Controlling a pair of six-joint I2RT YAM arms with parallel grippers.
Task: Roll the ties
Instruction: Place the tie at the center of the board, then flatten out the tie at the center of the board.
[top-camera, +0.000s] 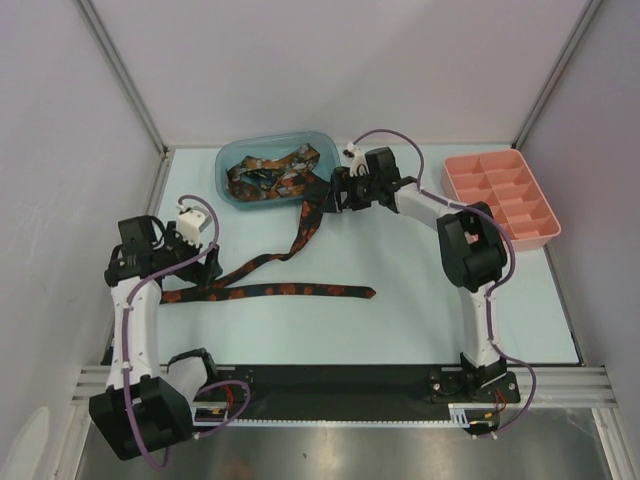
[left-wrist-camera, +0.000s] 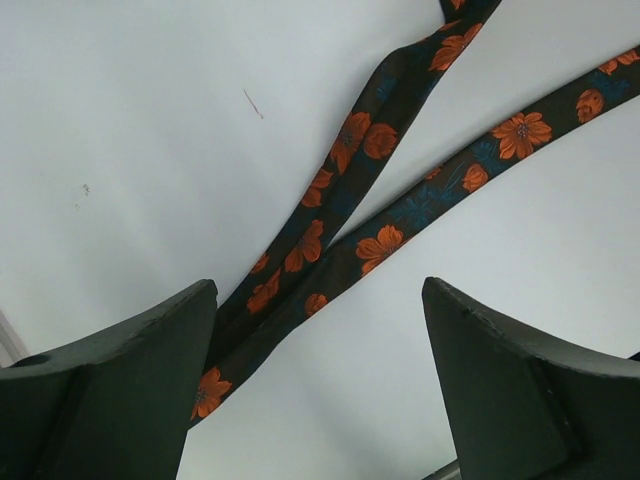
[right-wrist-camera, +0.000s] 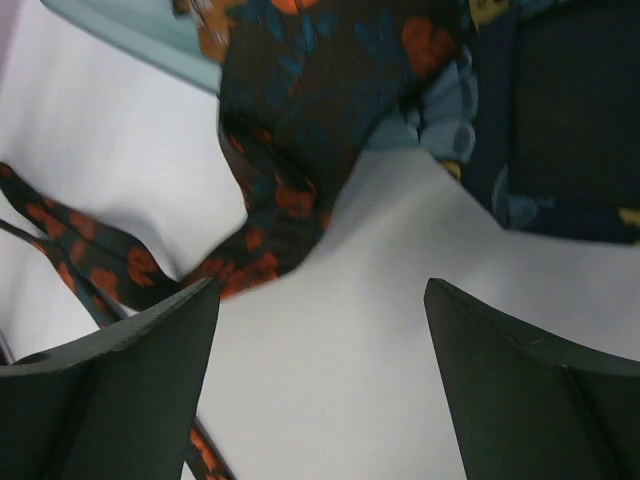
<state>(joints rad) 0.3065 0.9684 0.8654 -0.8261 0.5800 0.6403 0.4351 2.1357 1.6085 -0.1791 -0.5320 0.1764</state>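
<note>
One tie (top-camera: 270, 291), dark with orange flowers, lies folded across the table. One strand runs right along the table, and the other climbs into the blue bin (top-camera: 228, 185), which holds more ties (top-camera: 268, 172). My left gripper (top-camera: 203, 264) is open over the fold at the left. In the left wrist view both strands of the tie (left-wrist-camera: 335, 225) pass by the left finger (left-wrist-camera: 130, 380), and nothing is gripped by the gripper (left-wrist-camera: 320, 285). My right gripper (top-camera: 330, 192) hovers open at the bin's front right corner. Its wrist view shows the gripper (right-wrist-camera: 322, 285) just short of the tie's wide end (right-wrist-camera: 290, 110).
A pink compartment tray (top-camera: 500, 195) stands at the back right. The bin's rim (right-wrist-camera: 130, 30) and a navy tie (right-wrist-camera: 560, 120) lie close ahead of the right gripper. White walls enclose the table on three sides.
</note>
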